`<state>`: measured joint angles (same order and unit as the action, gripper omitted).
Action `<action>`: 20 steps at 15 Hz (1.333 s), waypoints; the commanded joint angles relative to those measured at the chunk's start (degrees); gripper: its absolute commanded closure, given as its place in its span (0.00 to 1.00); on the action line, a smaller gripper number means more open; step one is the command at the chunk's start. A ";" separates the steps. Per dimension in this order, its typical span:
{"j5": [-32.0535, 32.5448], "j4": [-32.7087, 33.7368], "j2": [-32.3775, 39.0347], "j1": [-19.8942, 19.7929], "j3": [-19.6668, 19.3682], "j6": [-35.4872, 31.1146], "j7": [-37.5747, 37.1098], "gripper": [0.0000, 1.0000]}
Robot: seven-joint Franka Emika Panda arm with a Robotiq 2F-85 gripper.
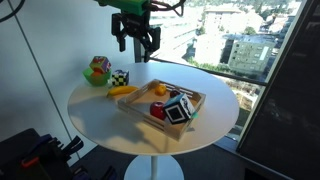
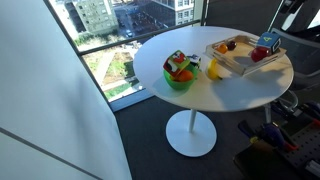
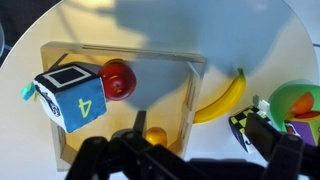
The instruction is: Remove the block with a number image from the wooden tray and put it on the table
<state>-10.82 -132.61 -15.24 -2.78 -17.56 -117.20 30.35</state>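
The block with a number image (image 3: 72,97) lies in the wooden tray (image 3: 120,55). It shows a blue side with a "4" and a black and white face. It also shows in both exterior views (image 1: 178,108) (image 2: 266,42), at one end of the tray (image 1: 135,105) (image 2: 228,68). My gripper (image 1: 135,38) is open and empty, high above the round white table (image 1: 100,115) behind the tray. In the wrist view its fingers (image 3: 205,138) straddle the tray's side rim, well away from the number block.
In the tray lie a red apple (image 3: 117,78) and a small orange ball (image 3: 153,135). Beside the tray on the table are a banana (image 3: 225,95), a chequered cube (image 3: 245,125) and a green bowl holding a green and red block (image 1: 98,70). A window lies beyond.
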 commanded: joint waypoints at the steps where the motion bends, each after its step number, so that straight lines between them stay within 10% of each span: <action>1: 0.18 1.27 3.37 -1.35 2.60 -4.62 -4.88 0.00; 20: 15.68 6.84 13.11 -7.38 5.00 -10.50 -27.53 0.00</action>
<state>2.89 -127.64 -3.50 -9.00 -13.12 -128.63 5.26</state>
